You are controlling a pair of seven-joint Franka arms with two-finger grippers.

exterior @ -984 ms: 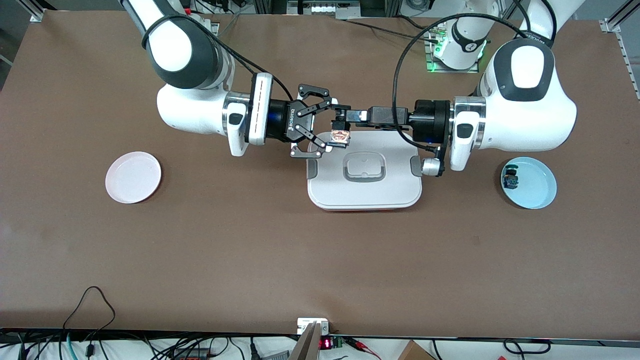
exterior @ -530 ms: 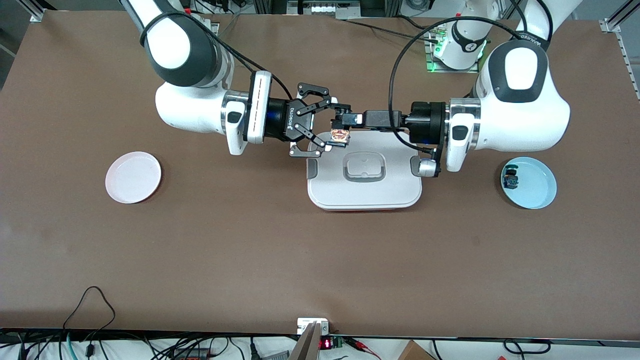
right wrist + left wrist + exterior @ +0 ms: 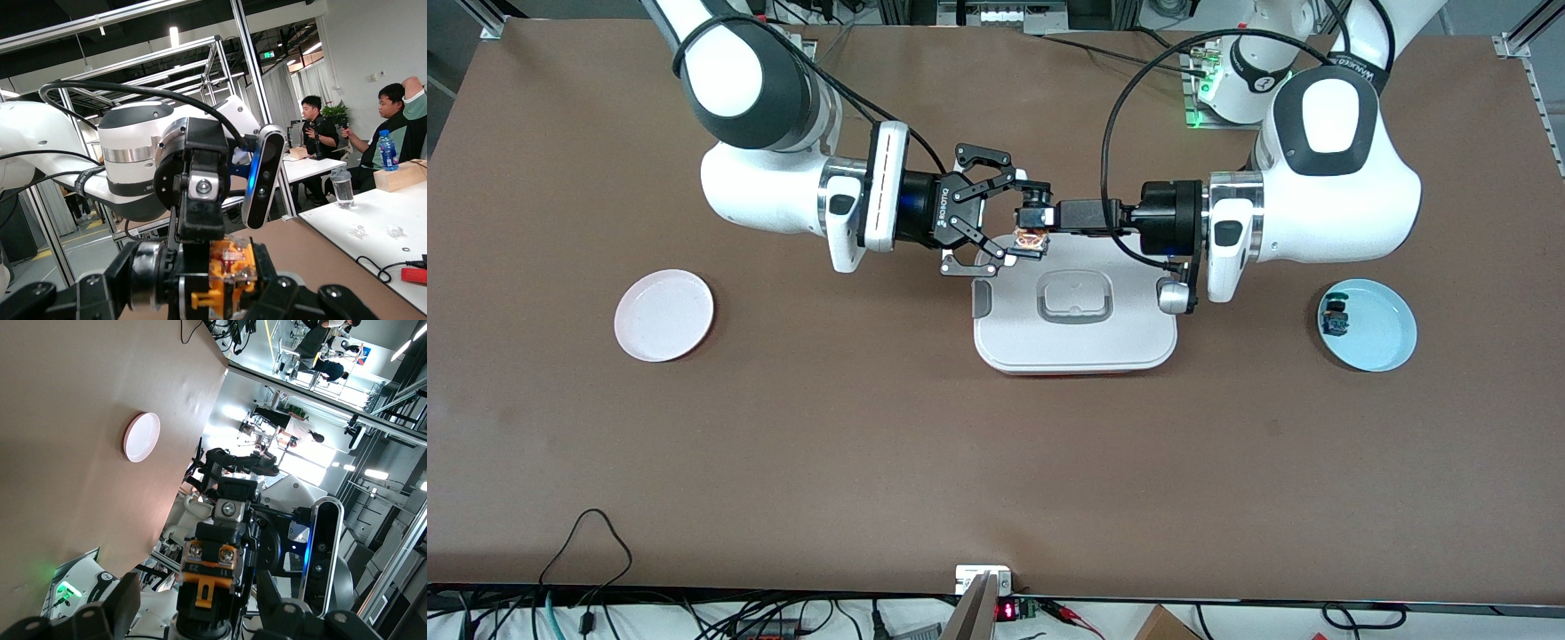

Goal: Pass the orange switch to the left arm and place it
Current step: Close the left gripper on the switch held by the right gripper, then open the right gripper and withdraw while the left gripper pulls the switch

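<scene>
The orange switch (image 3: 1032, 238) hangs in the air over the edge of the white box (image 3: 1076, 342) that faces the robots' bases. My left gripper (image 3: 1039, 216) reaches in from the left arm's end and is closing on the switch. My right gripper (image 3: 1014, 222) faces it with its fingers pressed on the switch, one on each side. In the left wrist view the switch (image 3: 210, 577) sits between the fingers of my left gripper (image 3: 203, 613). In the right wrist view the switch (image 3: 230, 267) lies between the fingers of my right gripper (image 3: 200, 283).
A pink plate (image 3: 663, 315) lies toward the right arm's end, also in the left wrist view (image 3: 142, 437). A blue plate (image 3: 1385, 336) toward the left arm's end holds a small dark blue switch (image 3: 1335, 318). Cables run along the table edge nearest the front camera.
The left arm has moved toward the right arm. The switch has stayed between the right gripper's fingers, which still hold it.
</scene>
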